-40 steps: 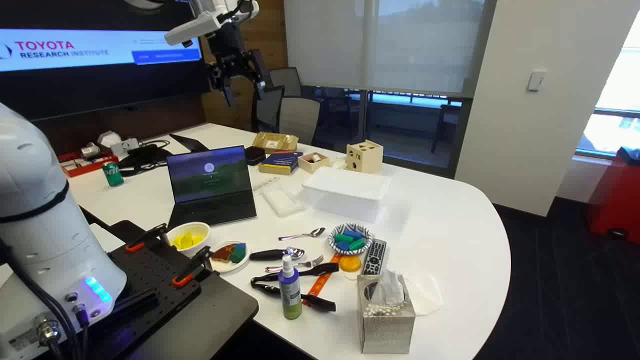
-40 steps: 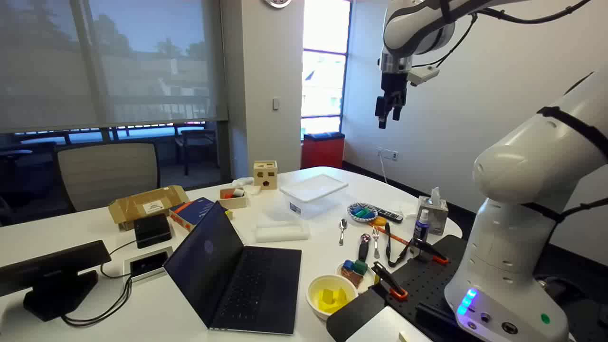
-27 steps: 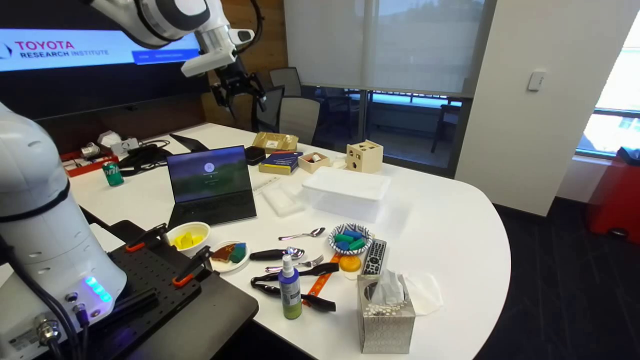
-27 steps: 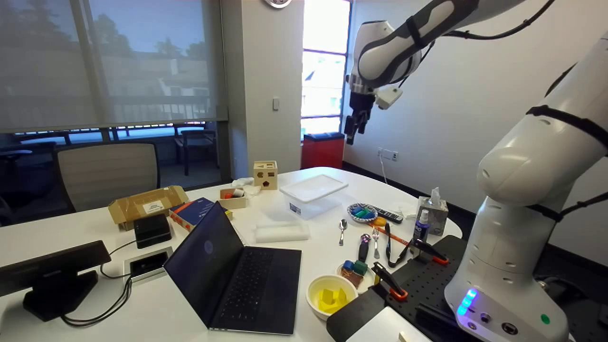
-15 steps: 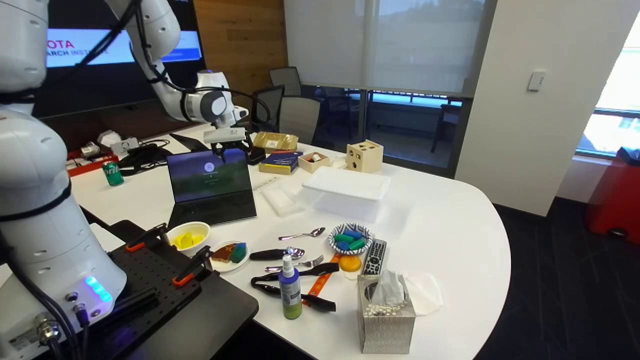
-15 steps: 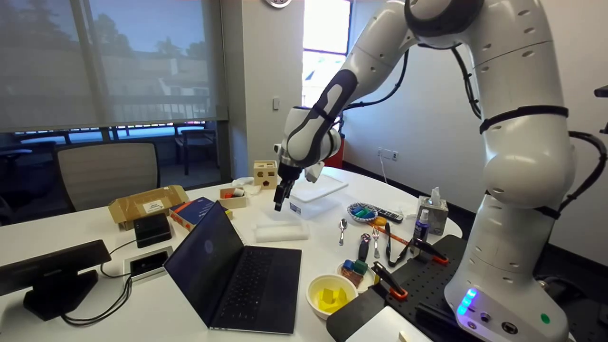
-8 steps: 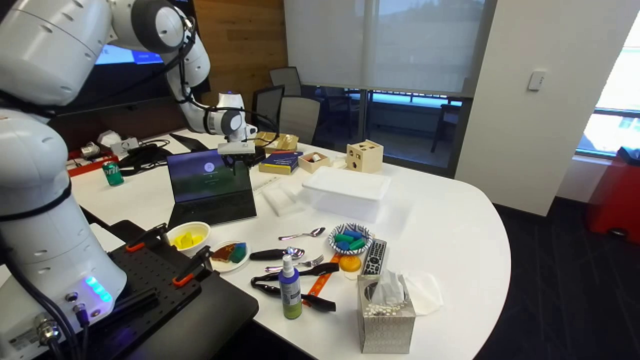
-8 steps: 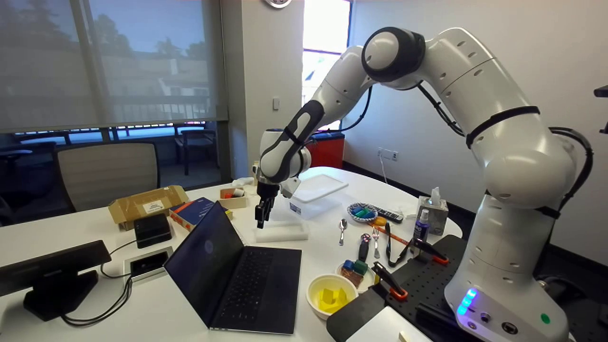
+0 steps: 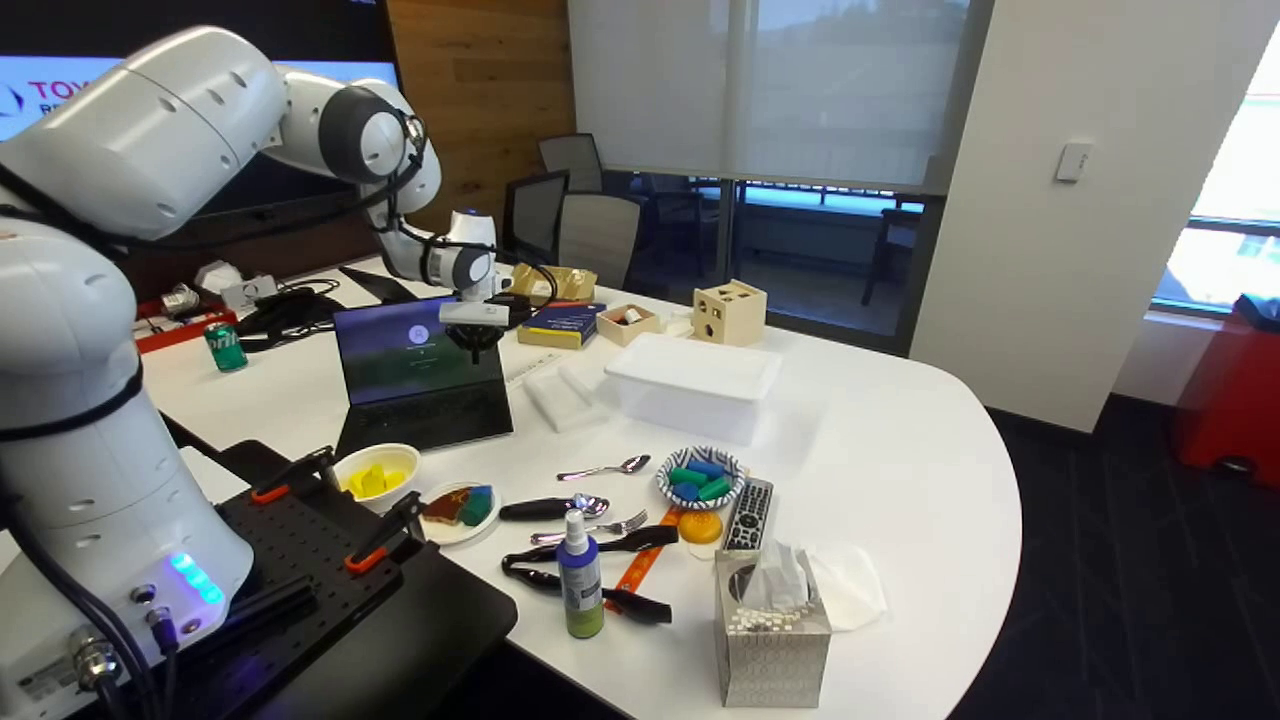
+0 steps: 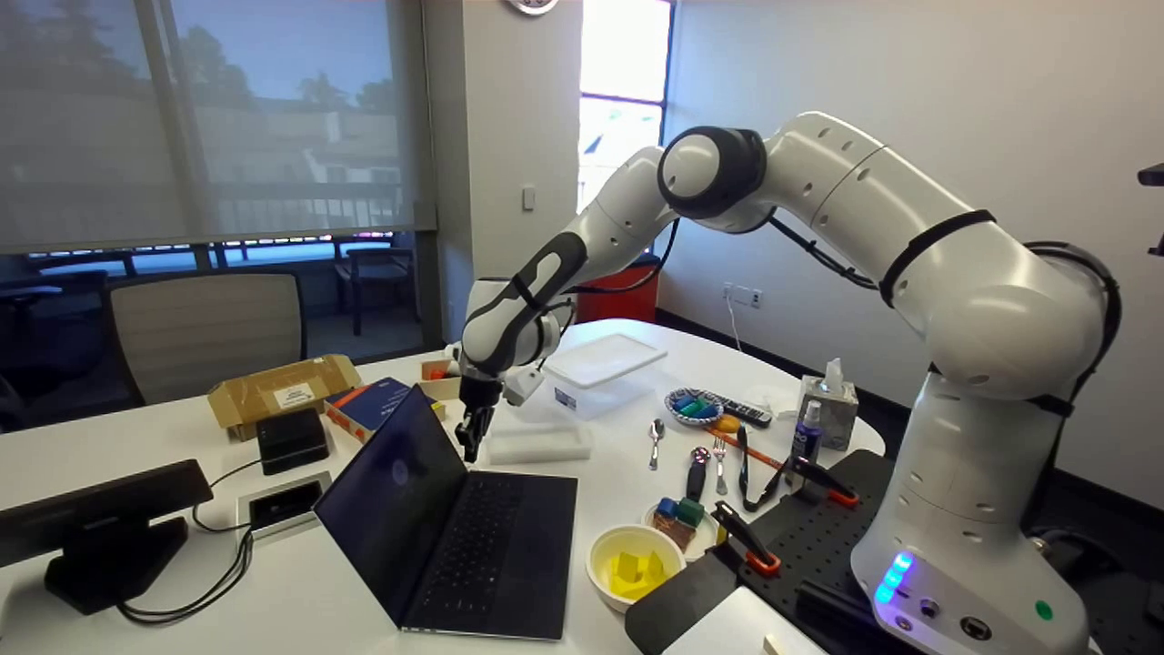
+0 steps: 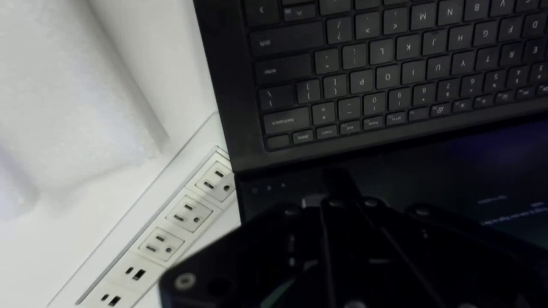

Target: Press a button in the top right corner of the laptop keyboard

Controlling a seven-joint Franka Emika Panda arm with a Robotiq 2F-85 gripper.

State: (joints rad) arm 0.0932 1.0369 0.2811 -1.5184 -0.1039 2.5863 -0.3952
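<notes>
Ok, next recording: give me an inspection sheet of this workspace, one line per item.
Surface: white table; outlet strip partly hidden by the laptop in the wrist view.
Job's things: laptop open, its screen lit; keyboard shown, top right key in view, marking unreadable.
Clutter: white bowl of yellow blocks, spoon, tongs, spray bottle, tissue box, lidded tub, more besides.
Grippers: one pincer, closed, close to the laptop, contact unclear; held object: nothing seen.
Cables: black cables on the table, another cable beside the arm.
Surroundings: wall screen partly hidden by the arm, chair, window shade lowered partway.
</notes>
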